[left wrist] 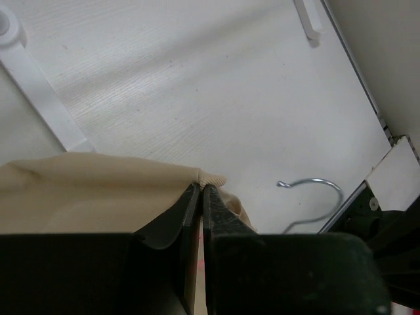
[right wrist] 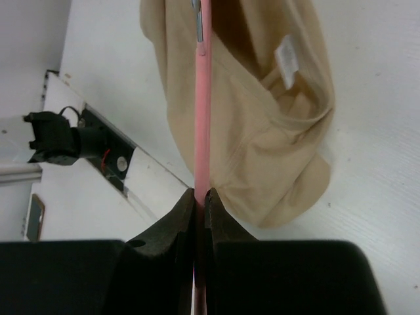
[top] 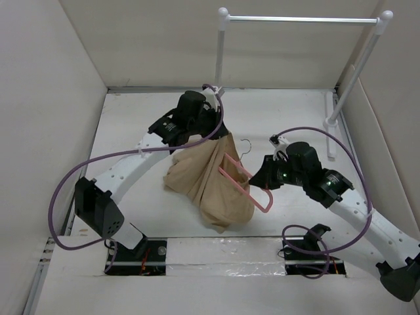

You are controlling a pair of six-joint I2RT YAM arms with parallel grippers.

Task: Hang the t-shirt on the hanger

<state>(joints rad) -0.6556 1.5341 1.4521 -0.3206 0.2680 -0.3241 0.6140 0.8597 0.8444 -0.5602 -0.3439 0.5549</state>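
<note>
A tan t-shirt (top: 210, 187) hangs bunched above the table's middle. My left gripper (top: 220, 131) is shut on its ribbed top edge (left wrist: 210, 177) and holds it up. The salmon-pink hanger (top: 241, 180) lies against the shirt's right side, its silver hook (top: 245, 148) pointing to the back. My right gripper (top: 262, 186) is shut on the hanger's pink bar (right wrist: 203, 131) near its right corner. In the right wrist view the bar runs up across the shirt (right wrist: 262, 131), whose opening with a white label faces the camera. The hook also shows in the left wrist view (left wrist: 315, 190).
A tall white garment rack (top: 298, 20) with a metal rod stands at the back right, its feet (top: 331, 121) on the table. White walls close the left, back and right sides. A foil-covered strip (top: 223, 252) runs along the near edge.
</note>
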